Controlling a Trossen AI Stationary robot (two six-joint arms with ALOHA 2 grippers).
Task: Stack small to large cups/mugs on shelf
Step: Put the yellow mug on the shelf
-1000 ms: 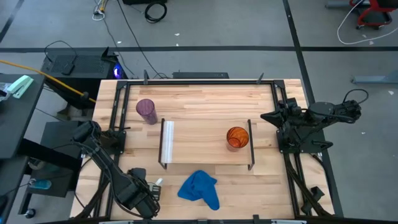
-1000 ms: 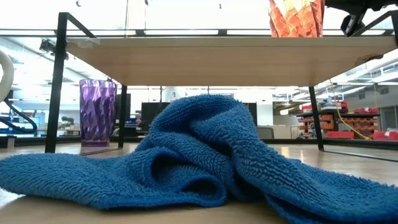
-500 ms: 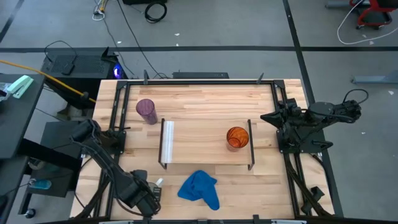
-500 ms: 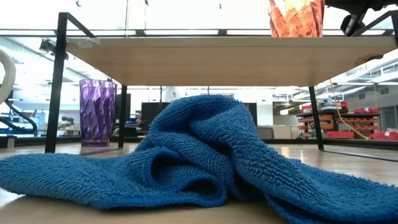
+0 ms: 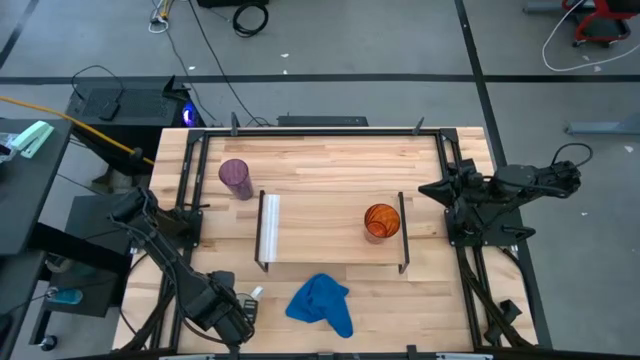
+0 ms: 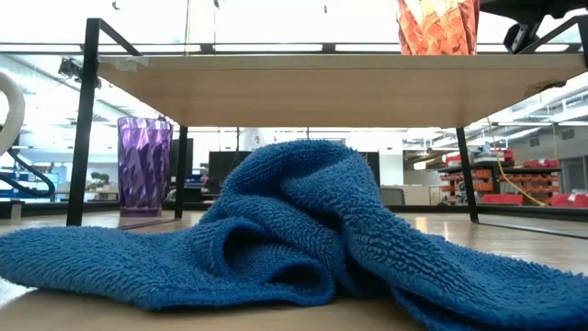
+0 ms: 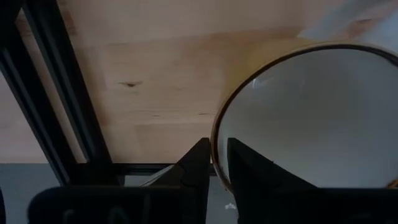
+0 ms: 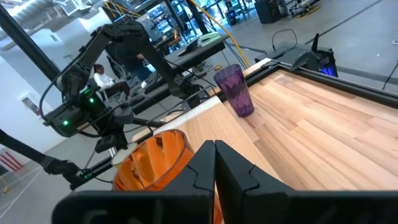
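Grasping, left hand (image 7: pixel 217 146): at the desk's (image 5: pixel 330 155) near left corner, its two fingers closing on the rim of the white mug (image 7: pixel 311 124), one inside the rim and one outside.
White mug: at that near left corner, its open mouth facing the left wrist camera; in the high view only a white sliver shows beside the hand.
Blue cloth (image 5: pixel 320 303): crumpled on the desk by the near edge, just in front of the shelf.
Shelf (image 5: pixel 320 230): mid-desk on black legs, white strip (image 5: pixel 270 225) at its left end.
Orange cup (image 5: pixel 381 221): upright on the shelf's right end.
Purple cup (image 5: pixel 235 178): upright on the desk, just beyond the shelf's left end.
Right hand (image 5: pixel 428 188): at the desk's right edge, clenched and empty.
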